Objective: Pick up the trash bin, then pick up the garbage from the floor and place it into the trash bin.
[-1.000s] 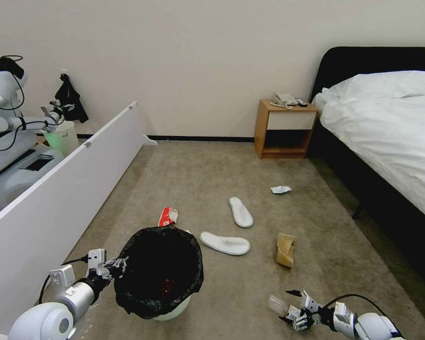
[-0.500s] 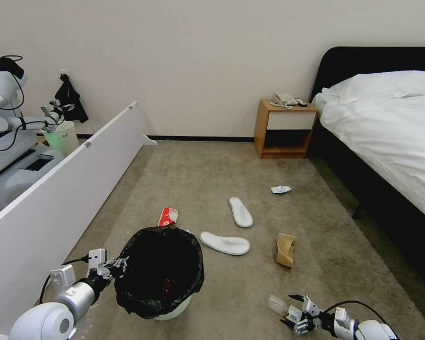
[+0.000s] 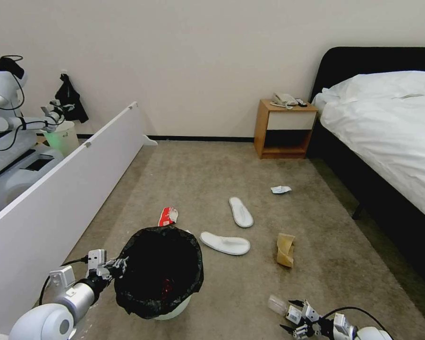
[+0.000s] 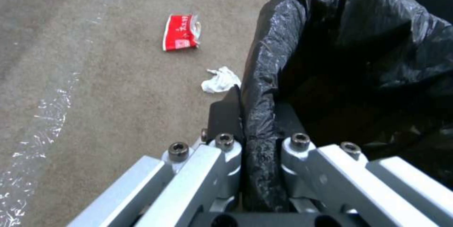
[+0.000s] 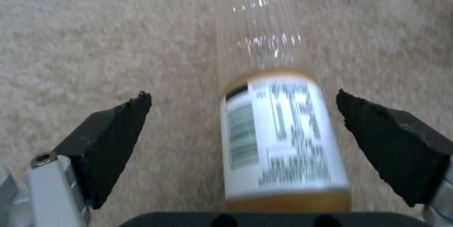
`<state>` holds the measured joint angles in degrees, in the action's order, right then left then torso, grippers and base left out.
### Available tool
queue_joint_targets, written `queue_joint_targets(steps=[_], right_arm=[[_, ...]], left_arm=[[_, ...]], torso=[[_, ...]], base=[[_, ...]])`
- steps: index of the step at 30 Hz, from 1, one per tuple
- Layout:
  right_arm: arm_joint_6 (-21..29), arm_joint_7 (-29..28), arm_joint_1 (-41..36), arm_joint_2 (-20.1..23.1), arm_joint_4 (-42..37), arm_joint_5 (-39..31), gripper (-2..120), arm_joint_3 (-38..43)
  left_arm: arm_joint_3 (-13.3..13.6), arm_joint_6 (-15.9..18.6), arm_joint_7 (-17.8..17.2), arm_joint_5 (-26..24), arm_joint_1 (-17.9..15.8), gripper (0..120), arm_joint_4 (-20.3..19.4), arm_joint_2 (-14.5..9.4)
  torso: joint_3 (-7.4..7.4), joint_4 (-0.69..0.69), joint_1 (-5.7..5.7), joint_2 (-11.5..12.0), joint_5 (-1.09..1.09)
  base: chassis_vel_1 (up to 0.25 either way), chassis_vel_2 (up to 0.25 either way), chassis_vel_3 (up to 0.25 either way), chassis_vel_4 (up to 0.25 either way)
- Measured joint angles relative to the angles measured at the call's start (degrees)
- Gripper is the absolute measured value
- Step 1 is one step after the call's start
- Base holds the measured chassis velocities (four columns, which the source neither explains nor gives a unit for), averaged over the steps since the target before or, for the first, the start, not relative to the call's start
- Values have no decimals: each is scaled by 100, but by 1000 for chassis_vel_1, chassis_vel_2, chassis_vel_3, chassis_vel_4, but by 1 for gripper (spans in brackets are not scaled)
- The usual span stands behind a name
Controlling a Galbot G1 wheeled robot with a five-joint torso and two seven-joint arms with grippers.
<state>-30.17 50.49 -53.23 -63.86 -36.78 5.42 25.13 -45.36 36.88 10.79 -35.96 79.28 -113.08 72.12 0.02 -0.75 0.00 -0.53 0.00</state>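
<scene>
At the lower left of the head view, the left gripper (image 3: 114, 267) is clamped on the rim of the trash bin (image 3: 158, 271), its fingers pinching the crinkled black liner (image 4: 330, 60) on either side. At the bottom right of that view, the right gripper (image 3: 296, 321) hangs low over the floor (image 3: 212, 179) with its pads (image 5: 111, 142) spread wide around a clear labelled bottle (image 5: 281, 131), touching neither side of it.

The bottle lies lengthwise between the pads, and it is round and smooth. If one pad reaches it first, it will likely roll or skid across the carpet and escape the grasp. A pinch taken too near the clear end could also squeeze it out forwards.

On the bin side, the hold appears to bear largely on loose plastic. Should the liner slip over the rim, the bin could sag or tilt and spill what is inside.

Farther up the frame lie more things: a red snack packet (image 3: 168, 216), two white slippers (image 3: 225, 243), a tan folded paper (image 3: 285, 249) and a crumpled tissue (image 4: 221, 79) close to the bin's side.
</scene>
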Motion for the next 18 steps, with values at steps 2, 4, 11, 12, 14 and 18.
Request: queue_joint_targets(steps=[2, 4, 11, 12, 14, 18], right_arm=[[-14, -10, 0, -5, 51, 22, 100, 32], [-28, -16, -1, -5, 85, 39, 100, 59], [-86, -45, -58, 6, 164, 108, 100, 179], [-90, -55, -71, 0, 166, 116, 100, 183], [-94, -71, -74, -14, 176, 134, 100, 186], [-98, -129, -61, -55, 250, 164, 100, 196]], left_arm=[[-5, -1, 4, 1, 2, 4, 0, -5], [-10, -2, 6, 0, 5, 4, 0, -9], [5, -12, 12, 9, 26, 4, 0, 1], [6, -12, 12, 11, 30, 4, -1, 2], [6, -12, 12, 12, 33, 4, -3, 1], [-25, -15, 22, 12, 71, 4, -14, -25]], torso=[[0, 0, 0, 0, 1], [0, 0, 0, 0, 1], [0, 0, 0, 0, 0], [0, -1, 0, 0, 0], [0, -1, 0, 0, 0], [0, 0, 0, 0, 1]], base=[[0, 0, 0, 0], [0, 0, 0, 0], [0, 0, 0, 0], [0, 0, 0, 0], [0, 0, 0, 0], [0, 0, 0, 0]])
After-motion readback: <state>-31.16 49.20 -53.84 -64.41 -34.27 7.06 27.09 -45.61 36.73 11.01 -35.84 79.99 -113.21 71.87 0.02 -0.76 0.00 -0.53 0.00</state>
